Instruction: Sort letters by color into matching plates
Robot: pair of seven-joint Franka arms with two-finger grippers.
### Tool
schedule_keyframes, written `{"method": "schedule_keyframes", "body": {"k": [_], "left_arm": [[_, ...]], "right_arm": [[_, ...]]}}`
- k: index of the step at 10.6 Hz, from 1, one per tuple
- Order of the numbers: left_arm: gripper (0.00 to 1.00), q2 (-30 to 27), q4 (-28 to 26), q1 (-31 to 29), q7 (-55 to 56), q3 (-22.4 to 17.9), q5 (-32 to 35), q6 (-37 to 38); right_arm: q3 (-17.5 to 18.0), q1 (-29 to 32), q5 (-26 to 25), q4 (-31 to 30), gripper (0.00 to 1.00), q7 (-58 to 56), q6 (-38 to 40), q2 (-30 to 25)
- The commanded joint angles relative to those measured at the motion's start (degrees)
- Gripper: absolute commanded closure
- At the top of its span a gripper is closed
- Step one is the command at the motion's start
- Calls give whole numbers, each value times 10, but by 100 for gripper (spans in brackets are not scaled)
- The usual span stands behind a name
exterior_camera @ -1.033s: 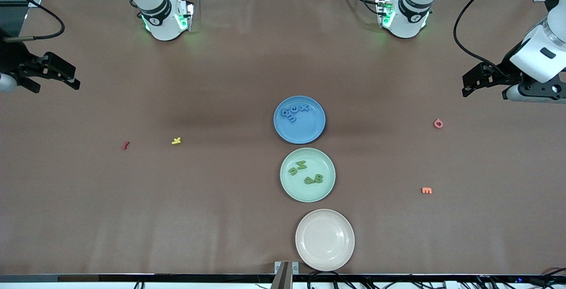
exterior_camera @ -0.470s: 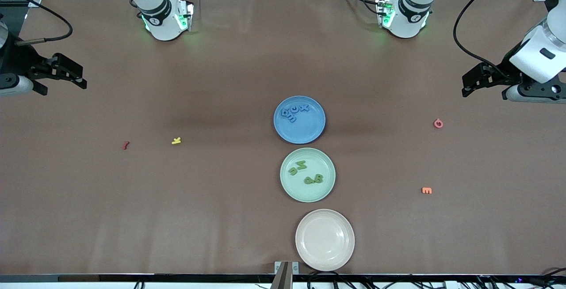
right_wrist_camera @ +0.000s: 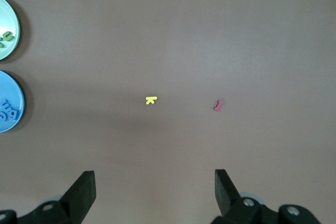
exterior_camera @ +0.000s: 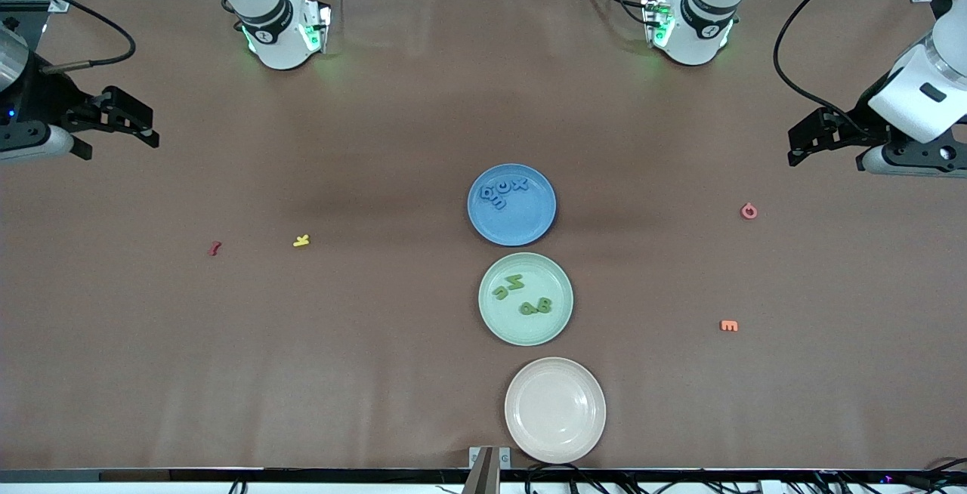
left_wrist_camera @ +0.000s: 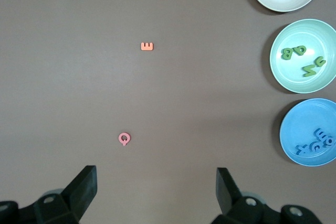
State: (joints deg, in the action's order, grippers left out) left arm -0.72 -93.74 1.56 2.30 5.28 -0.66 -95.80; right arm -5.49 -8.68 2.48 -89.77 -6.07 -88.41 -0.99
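Several blue letters (exterior_camera: 502,190) lie in the blue plate (exterior_camera: 529,222) at the table's middle. Several green letters (exterior_camera: 521,294) lie in the mint green plate (exterior_camera: 506,324), which is nearer the front camera. My left wrist view shows both plates, blue (left_wrist_camera: 302,121) and green (left_wrist_camera: 286,74), with their letters inside. My left gripper (exterior_camera: 827,150) hangs open and empty over the left arm's end of the table, its fingers (left_wrist_camera: 84,187) wide apart. My right gripper (exterior_camera: 121,139) is open and empty over the right arm's end, and its own view shows bare table between its fingers (right_wrist_camera: 84,190).
An empty cream plate (exterior_camera: 555,409) sits nearest the front camera. A pink Q (exterior_camera: 748,211) and an orange E (exterior_camera: 728,325) lie toward the left arm's end. A yellow K (exterior_camera: 301,240) and a red piece (exterior_camera: 214,248) lie toward the right arm's end.
My right gripper has drifted a little inward from the table's end toward the middle. The left gripper has barely shifted. The plates and letters have not moved.
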Motion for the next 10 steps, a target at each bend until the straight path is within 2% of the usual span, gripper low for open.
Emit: {"method": "schedule_keyframes", "body": {"k": [1,10], "left_arm": [[0,2,8,-1,10,2,-13,11],[0,5,8,-1,9,2,-13,11]], "right_arm": [[1,-4,-7,-8,0,8,9,-13],[2,-4,-6,-6,0,11,18,-21]]}}
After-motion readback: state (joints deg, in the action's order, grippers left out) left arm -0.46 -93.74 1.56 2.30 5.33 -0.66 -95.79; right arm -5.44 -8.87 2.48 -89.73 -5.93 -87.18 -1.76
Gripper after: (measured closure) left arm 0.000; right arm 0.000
